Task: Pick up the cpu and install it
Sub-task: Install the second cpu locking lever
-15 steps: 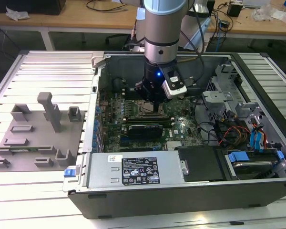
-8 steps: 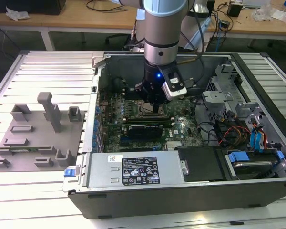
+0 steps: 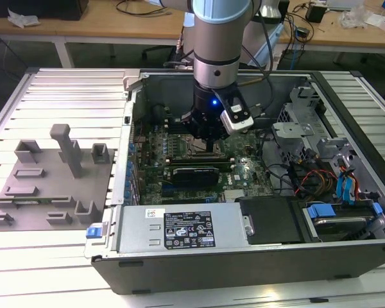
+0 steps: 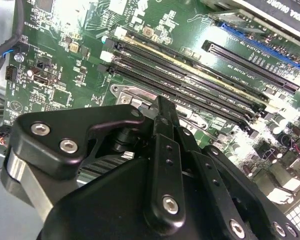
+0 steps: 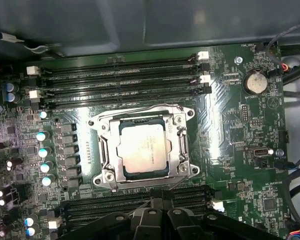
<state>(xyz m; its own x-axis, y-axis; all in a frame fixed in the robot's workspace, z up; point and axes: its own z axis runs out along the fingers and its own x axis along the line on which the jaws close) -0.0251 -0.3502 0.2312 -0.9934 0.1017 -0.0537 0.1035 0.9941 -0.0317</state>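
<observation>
flat silver sq cpu (image 5: 141, 148) in metal-framed socket (image 5: 182, 145)

**Workbench and lab around the open case**

From my station I see a ribbed metal table (image 3: 64, 269) of pale slats, brightly lit from above, with glare along its near edge. Beyond the tool, at the far side of the room, 2 wooden benches stand: one bench (image 3: 96, 29) toward the exterior view's left, carrying crumpled paper (image 3: 22, 18), and another bench (image 3: 346, 29) toward the right, strewn with cables. Dark floor (image 3: 25, 56) shows beneath them.
</observation>
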